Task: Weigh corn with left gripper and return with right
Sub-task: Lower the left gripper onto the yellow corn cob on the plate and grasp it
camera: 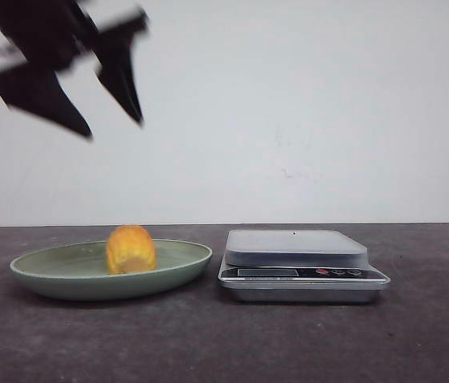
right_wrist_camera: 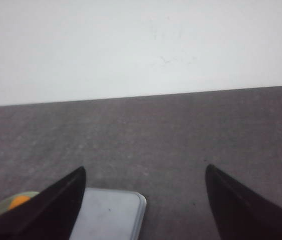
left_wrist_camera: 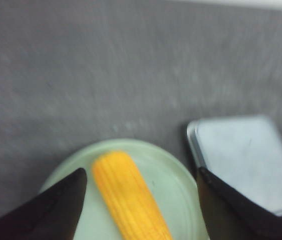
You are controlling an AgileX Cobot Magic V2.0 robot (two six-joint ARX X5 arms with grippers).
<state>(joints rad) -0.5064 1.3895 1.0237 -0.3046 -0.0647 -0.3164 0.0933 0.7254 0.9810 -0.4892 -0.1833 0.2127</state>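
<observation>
Hidden / unclear: the left gripper point(camera: 115, 128) is motion-blurred in the front view and cut off at the frame's top-left corner, so only its two pointed fingers and part of the body show. The right gripper point(right_wrist_camera: 145, 172) does not appear in the front view at all; its wrist view shows only the two finger tips, their bases cut by the frame edge. The scale's display is too small to read. In the left wrist view the near end of the corn point(camera: 131, 249) runs out of frame, and the whole picture is soft.

Corn: lies on its side in the green plate point(camera: 49, 275), resting on the plate's floor, roughly central. In the front view it is seen nearly end-on, appearing as a stubby rounded lump, so its long axis runs mostly toward and away from the camera. In the left wrist view the axis runs from about 11 o'clock to 5 o'clock, kernel rows lengthwise. The kitchen scale point(camera: 304, 266) stands just beside the plate at 3 o'clock, platform bare; whether they touch I cannot tell.

Fingers: left gripper hangs high above the plate, fingers spread wide, gripping nothing, well clear of corn. Right gripper likewise spread wide and empty, above the grey table point(right_wrist_camera: 181, 130), with scale corner and plate edge showing by one finger.
</observation>
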